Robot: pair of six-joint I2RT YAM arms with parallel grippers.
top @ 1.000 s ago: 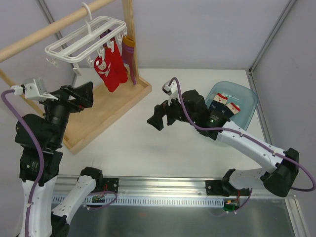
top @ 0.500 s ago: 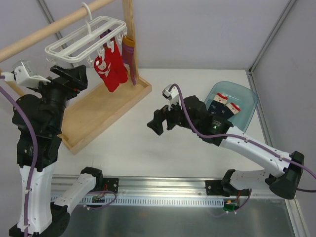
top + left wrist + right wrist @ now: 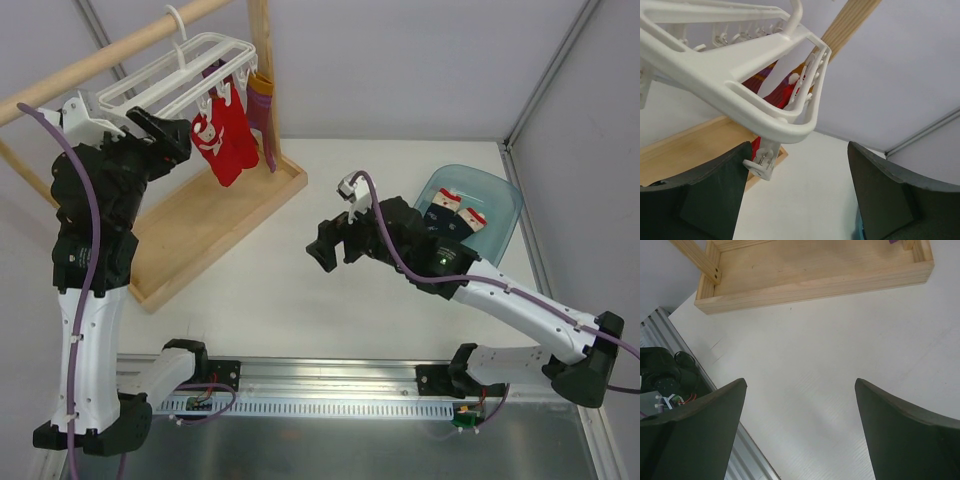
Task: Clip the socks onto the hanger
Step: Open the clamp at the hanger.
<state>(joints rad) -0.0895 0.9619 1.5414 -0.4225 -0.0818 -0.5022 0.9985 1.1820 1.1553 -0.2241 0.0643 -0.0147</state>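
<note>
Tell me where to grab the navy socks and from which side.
Take the socks by their red-and-white cuffs, coming straight down from above. They seem to lie flat in the bin, whose walls would likely block a side approach. The cuffs face up, uncovered, while the toe ends are out of sight.

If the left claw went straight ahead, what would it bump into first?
Probably the white hanger: its near corner sits just ahead, between the open fingers of the left claw. Depth is hard to judge.
</note>
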